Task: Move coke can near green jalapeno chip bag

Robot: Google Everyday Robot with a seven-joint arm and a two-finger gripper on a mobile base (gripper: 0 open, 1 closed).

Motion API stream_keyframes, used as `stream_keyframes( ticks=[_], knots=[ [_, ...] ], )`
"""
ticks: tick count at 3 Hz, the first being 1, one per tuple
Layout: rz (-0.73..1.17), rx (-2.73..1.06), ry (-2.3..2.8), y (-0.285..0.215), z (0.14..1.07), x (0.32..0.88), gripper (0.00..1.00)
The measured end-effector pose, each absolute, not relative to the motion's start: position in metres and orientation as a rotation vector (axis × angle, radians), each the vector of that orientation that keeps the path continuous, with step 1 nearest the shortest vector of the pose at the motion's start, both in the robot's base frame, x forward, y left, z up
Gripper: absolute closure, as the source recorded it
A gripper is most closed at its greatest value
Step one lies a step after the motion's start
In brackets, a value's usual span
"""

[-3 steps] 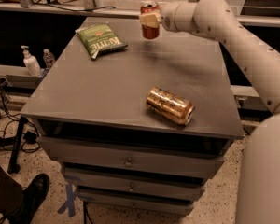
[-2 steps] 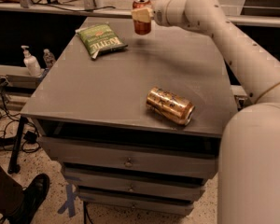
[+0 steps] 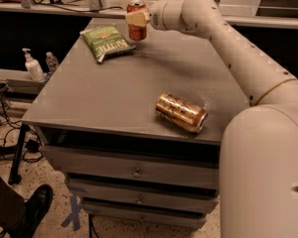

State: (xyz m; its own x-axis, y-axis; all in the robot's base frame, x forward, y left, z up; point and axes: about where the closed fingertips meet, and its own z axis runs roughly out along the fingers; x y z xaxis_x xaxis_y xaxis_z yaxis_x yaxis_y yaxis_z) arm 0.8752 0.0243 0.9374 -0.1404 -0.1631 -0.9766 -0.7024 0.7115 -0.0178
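The coke can (image 3: 137, 28), red with a silver top, is held upright above the far side of the grey cabinet top (image 3: 114, 88). My gripper (image 3: 137, 19) is shut on the coke can, reaching in from the right on the white arm. The green jalapeno chip bag (image 3: 107, 42) lies flat just left of the can, less than a can's width away. The can's base hangs clear of the surface.
A gold-bronze patterned can (image 3: 181, 112) lies on its side near the front right of the cabinet top. Drawers run below the front edge. A soap dispenser (image 3: 33, 66) and a small bottle (image 3: 52, 62) stand on a ledge at left. A person's shoe (image 3: 32, 209) is at bottom left.
My gripper has carried the coke can leftward along the far edge, closer to the green chip bag. The gold can and the bag have not moved.
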Motion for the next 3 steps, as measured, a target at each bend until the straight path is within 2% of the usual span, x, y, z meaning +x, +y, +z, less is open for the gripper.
stream_keyframes(
  ticks=[1,3],
  knots=[
    [0.577,-0.71,1.692,0.039,0.926,0.866,1.0],
    [0.584,-0.708,1.72,0.037,0.907,0.856,1.0]
  ],
)
